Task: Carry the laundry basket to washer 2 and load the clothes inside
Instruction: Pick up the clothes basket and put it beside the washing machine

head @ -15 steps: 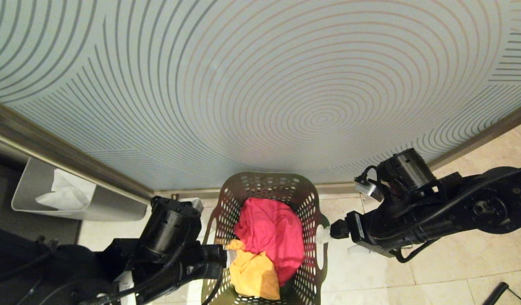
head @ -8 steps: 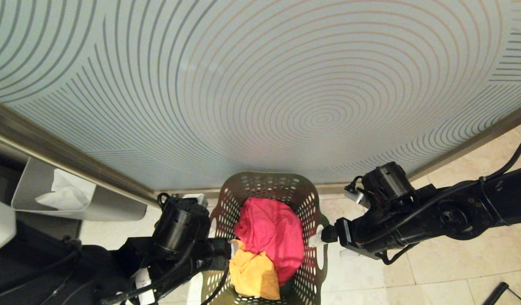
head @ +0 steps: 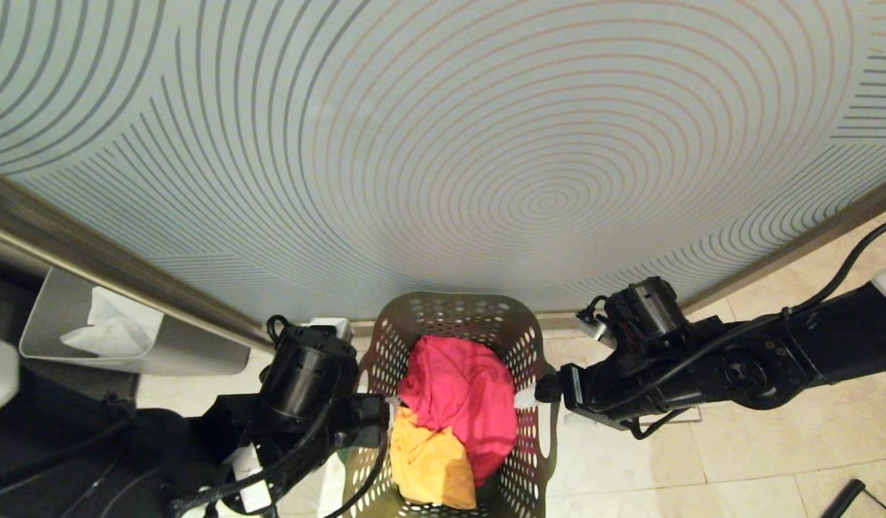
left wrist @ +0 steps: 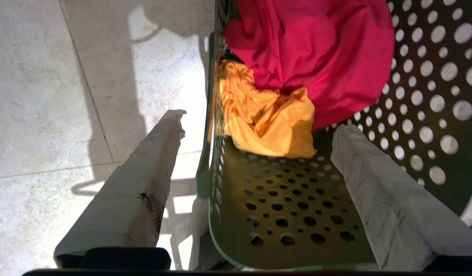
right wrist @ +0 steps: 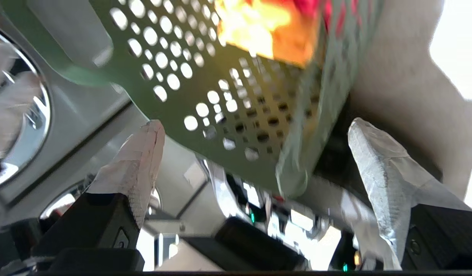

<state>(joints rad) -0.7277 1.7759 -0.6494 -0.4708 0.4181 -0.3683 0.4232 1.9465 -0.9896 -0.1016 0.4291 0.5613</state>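
Observation:
The green laundry basket point(head: 453, 302) stands on the floor at the bottom middle, holding the clothes: a magenta-pink garment point(head: 460, 396) over a yellow-orange one point(head: 428, 464). My left gripper point(head: 391, 417) is open astride the basket's left wall point(left wrist: 282, 199), with one finger point(left wrist: 143, 180) outside over the tiles and the other point(left wrist: 381, 191) inside. My right gripper point(head: 529, 394) is open at the right rim, and the basket's wall point(right wrist: 205, 76) hangs between its jaws point(right wrist: 255, 123). A chrome-rimmed round washer door point(right wrist: 17, 115) shows in the right wrist view. Its label is out of view, so I cannot tell whether it is washer 2.
A large panel with curved stripes point(head: 443, 144) fills the view behind the basket. A plain grey bin with a white bag point(head: 126, 338) stands at the left. Beige floor tiles point(head: 774, 446) spread to the right, with a black object point(head: 842, 496) at the bottom right corner.
Both arms have closed in on the basket. The right gripper slid left up to the right rim, and the left wrist shifted right and turned. The basket and clothes stayed put.

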